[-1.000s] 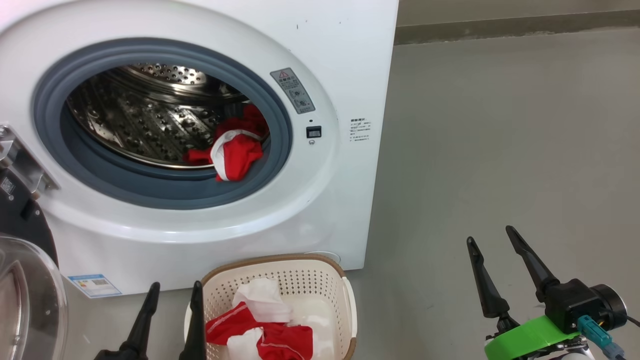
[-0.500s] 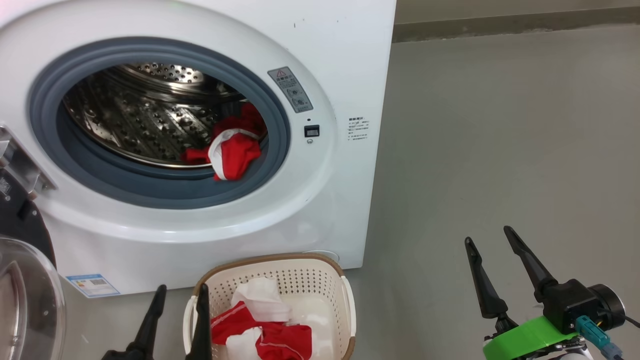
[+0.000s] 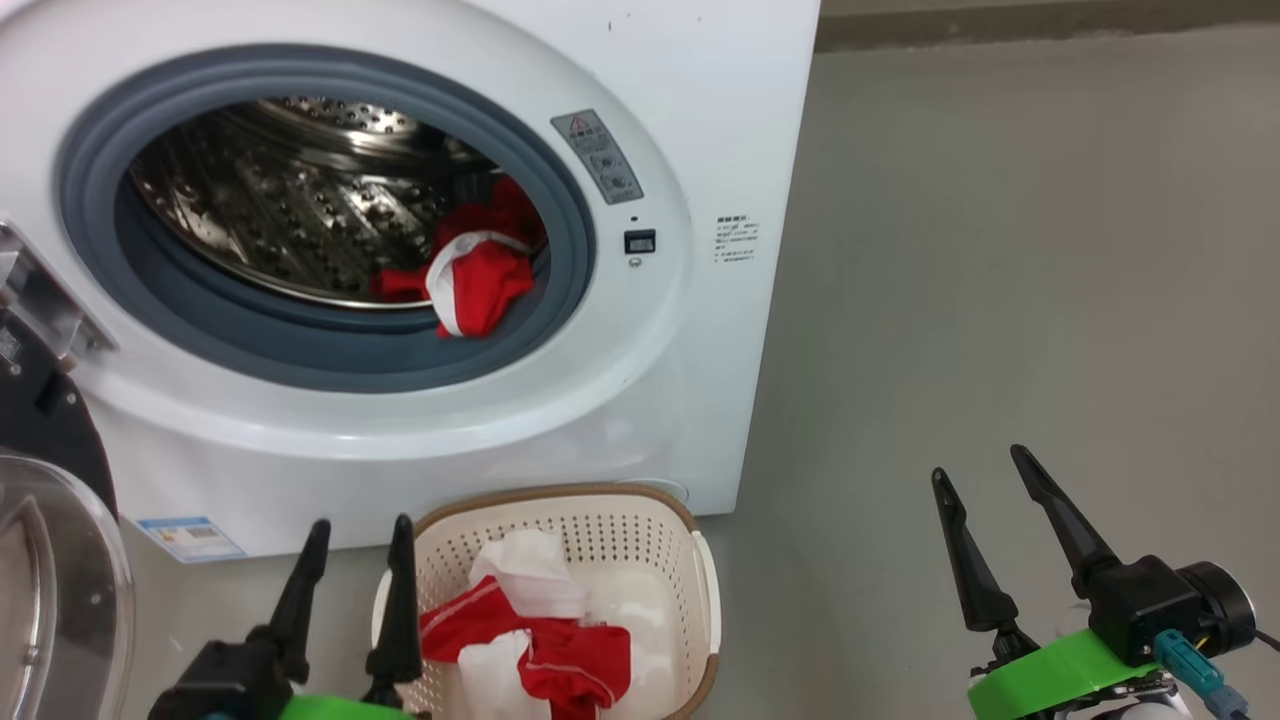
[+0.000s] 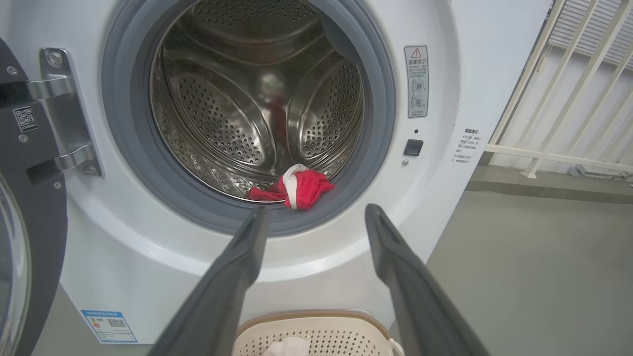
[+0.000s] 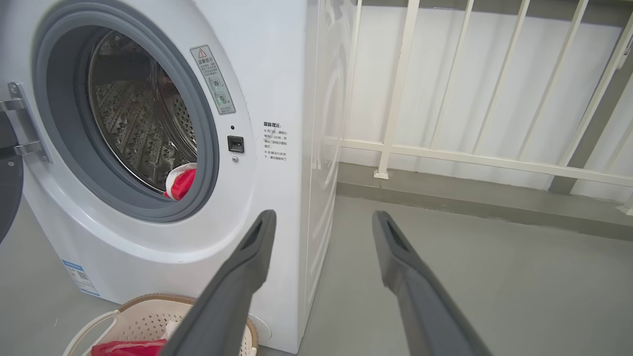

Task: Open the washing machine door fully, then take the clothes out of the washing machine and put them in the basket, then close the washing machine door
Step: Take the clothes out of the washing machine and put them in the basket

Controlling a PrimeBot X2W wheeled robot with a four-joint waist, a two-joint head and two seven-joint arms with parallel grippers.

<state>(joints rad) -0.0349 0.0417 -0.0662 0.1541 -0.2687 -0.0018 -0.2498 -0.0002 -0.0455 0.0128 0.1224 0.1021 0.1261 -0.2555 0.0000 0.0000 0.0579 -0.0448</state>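
Observation:
The washing machine (image 3: pixel 700 150) stands with its door (image 3: pixel 40 430) swung wide to the left, the glass bowl at the lower left. A red and white piece of the clothes (image 3: pixel 470 285) lies at the drum's front lip, over the grey ring, also seen as clothes (image 4: pixel 301 185) and clothes (image 5: pixel 182 182). The basket (image 3: pixel 560 492) sits on the floor below the opening and holds more red and white clothes (image 3: pixel 540 650). My left gripper (image 3: pixel 361 523) is open beside the basket's left rim, pointing at the drum (image 4: pixel 316 210). My right gripper (image 3: pixel 980 465) is open and empty over bare floor (image 5: pixel 322 216).
A white railing (image 5: pixel 445 158) runs along the wall to the right of the machine. Grey floor (image 3: pixel 1000 300) spreads to the right of machine and basket. The metal door hinge (image 4: pixel 64 113) juts out at the opening's left edge. A blue label (image 3: pixel 190 538) marks the lower front.
The head camera has shifted a little. My left gripper has come up further into view, its green wrist part now showing. The right gripper and the clothes have not moved.

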